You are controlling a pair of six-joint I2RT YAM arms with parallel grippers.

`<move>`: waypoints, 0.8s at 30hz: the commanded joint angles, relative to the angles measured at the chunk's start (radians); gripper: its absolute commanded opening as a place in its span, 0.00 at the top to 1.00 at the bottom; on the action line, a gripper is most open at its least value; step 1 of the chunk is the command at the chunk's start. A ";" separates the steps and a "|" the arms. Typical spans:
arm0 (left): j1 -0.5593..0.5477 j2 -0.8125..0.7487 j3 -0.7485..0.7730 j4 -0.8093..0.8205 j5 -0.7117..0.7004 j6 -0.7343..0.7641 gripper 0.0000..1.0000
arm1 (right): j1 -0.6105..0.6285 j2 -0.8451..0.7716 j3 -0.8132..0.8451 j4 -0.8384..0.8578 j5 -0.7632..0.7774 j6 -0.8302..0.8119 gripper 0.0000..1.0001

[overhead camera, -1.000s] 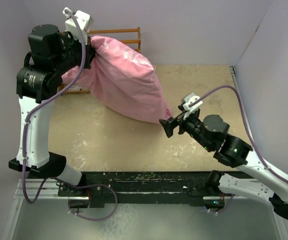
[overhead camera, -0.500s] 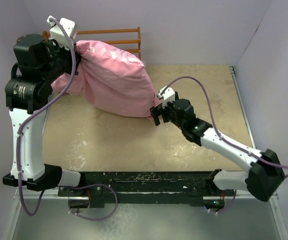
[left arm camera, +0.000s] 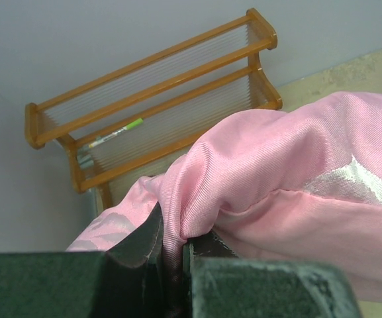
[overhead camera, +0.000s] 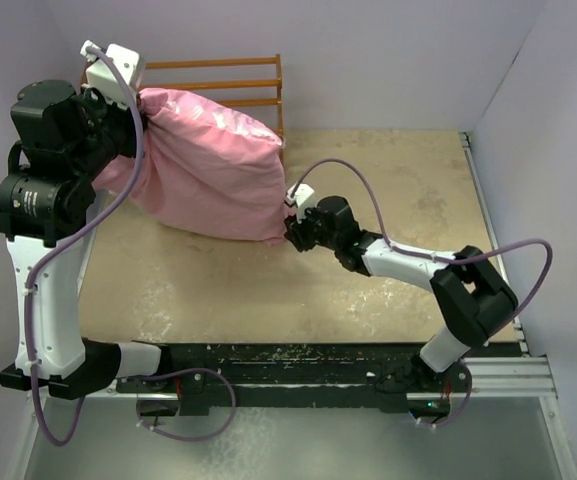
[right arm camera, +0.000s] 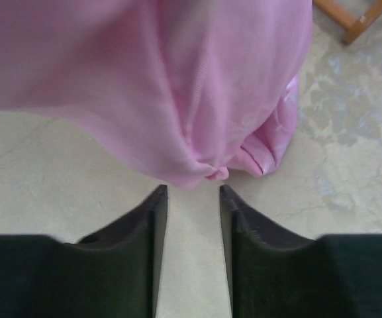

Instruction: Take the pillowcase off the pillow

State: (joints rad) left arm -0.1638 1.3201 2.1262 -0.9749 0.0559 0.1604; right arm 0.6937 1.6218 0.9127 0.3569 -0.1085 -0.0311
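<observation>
The pink pillowcase hangs bulging from the upper left down to the table, and the pillow inside it is hidden. My left gripper is up at the bag's top left end. In the left wrist view that gripper is shut on a bunched fold of the pillowcase. My right gripper reaches to the bag's lower right corner. In the right wrist view the right gripper stands partly open just below the pillowcase corner, with only bare table between its fingers.
A wooden slatted rack stands against the back wall behind the pillowcase, also seen in the left wrist view as the rack. The beige table stretches to the right, with walls on three sides.
The left arm has drawn the pillowcase to the left. The right arm has stretched leftward after the lower corner, and its jaws have narrowed from wide open.
</observation>
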 commanded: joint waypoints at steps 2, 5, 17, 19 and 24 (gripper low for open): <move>0.006 -0.044 0.004 0.186 -0.030 -0.017 1.00 | 0.002 -0.134 -0.031 0.232 -0.079 0.024 0.71; 0.006 -0.039 0.016 0.178 -0.033 -0.026 1.00 | 0.002 -0.180 0.012 0.160 -0.098 -0.032 0.90; 0.006 -0.038 0.050 0.135 -0.048 -0.038 1.00 | -0.002 -0.204 -0.071 0.104 -0.020 -0.066 0.01; 0.006 -0.042 0.044 0.137 -0.048 -0.031 1.00 | -0.007 -0.143 -0.081 0.124 -0.027 -0.079 0.00; 0.006 -0.043 0.035 0.132 -0.039 -0.024 1.00 | -0.023 0.027 -0.094 0.281 -0.050 -0.088 0.00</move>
State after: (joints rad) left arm -0.1638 1.3182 2.1063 -1.0130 0.0219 0.1493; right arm 0.6865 1.5661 0.8204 0.5076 -0.1463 -0.0910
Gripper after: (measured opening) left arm 0.079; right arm 0.995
